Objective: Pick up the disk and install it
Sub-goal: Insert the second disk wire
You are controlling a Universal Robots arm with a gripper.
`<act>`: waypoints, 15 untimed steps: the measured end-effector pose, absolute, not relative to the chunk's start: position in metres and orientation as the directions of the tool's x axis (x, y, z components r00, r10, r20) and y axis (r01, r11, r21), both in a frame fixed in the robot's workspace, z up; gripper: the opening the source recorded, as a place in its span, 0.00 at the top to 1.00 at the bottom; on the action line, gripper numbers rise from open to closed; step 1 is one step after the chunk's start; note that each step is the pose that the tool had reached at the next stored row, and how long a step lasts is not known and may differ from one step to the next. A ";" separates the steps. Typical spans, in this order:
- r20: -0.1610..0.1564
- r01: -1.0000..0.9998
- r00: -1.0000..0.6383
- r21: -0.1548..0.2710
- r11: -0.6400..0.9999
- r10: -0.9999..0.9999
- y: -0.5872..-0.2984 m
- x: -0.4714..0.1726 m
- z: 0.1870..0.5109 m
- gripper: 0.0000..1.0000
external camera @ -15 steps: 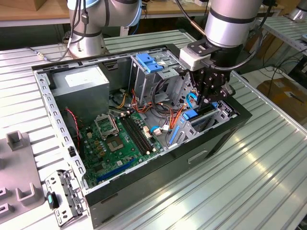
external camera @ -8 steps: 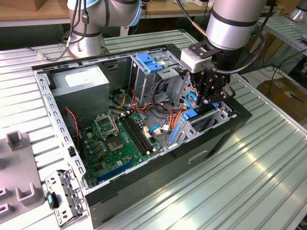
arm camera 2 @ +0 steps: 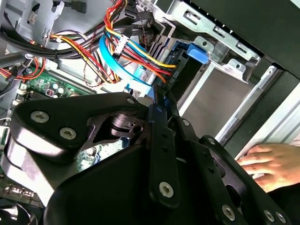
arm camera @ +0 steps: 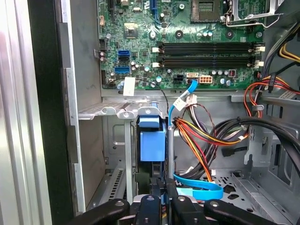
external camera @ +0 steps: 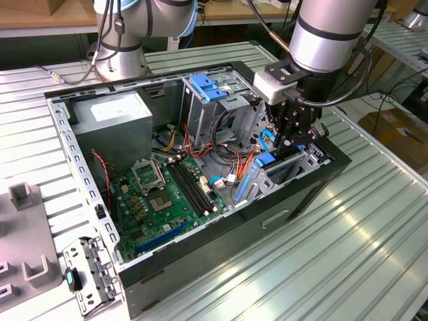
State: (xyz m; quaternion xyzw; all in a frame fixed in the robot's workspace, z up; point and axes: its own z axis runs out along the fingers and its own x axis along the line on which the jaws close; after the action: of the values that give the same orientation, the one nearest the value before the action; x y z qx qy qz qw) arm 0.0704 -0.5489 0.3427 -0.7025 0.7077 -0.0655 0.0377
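End effector (arm camera: pixel 160 202) gripping slotted disk (arm camera: pixel 152 140).

disk (arm camera: pixel 152 140): bright blue carrier
claw (arm camera: pixel 161 199): black
motherboard (external camera: pixel 164 194): green
desk (external camera: pixel 348 241): ribbed silver-grey
cables (arm camera 2: pixel 136 51): red, orange, yellow

The computer case (external camera: pixel 200 200) was laid open on the desk (external camera: pixel 348 254), with the motherboard (external camera: pixel 167 194) set flat inside it. The power supply (external camera: pixel 114 124) was placed toward the exterior view's left, the drive cage (external camera: pixel 214 100) to its right. The end effector (external camera: pixel 294 137) was positioned over the bay at the exterior view's right, where the disk (external camera: pixel 267 160) was seated.
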 end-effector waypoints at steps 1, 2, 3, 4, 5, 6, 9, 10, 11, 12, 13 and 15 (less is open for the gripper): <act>0.038 -0.989 -0.010 -0.146 0.005 -0.999 -0.549 0.070 0.342 0.84; 0.038 -0.989 -0.010 -0.146 0.005 -0.999 -0.549 0.070 0.342 0.84; 0.038 -0.989 -0.010 -0.146 0.005 -0.999 -0.550 0.070 0.341 0.84; 0.038 -0.989 -0.010 -0.146 0.005 -0.999 -0.550 0.070 0.340 0.84; 0.037 -0.989 -0.010 -0.145 0.005 -0.999 -0.551 0.070 0.339 0.84; 0.037 -0.989 -0.010 -0.146 0.005 -0.999 -0.551 0.070 0.339 0.84; 0.037 -0.989 -0.010 -0.146 0.005 -0.999 -0.551 0.070 0.339 0.84; 0.037 -0.989 -0.010 -0.146 0.005 -0.999 -0.551 0.070 0.339 0.84; 0.036 -0.989 -0.010 -0.146 0.005 -0.999 -0.551 0.070 0.340 0.83; 0.036 -0.989 -0.010 -0.146 0.005 -0.999 -0.551 0.070 0.342 0.83; 0.036 -0.989 -0.010 -0.146 0.005 -0.999 -0.551 0.070 0.343 0.77; 0.037 -0.989 -0.010 -0.146 0.005 -0.999 -0.551 0.070 0.347 0.70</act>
State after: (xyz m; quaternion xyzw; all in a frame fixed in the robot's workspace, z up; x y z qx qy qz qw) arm 0.0704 -0.5507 0.3470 -0.7024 0.7078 -0.0647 0.0384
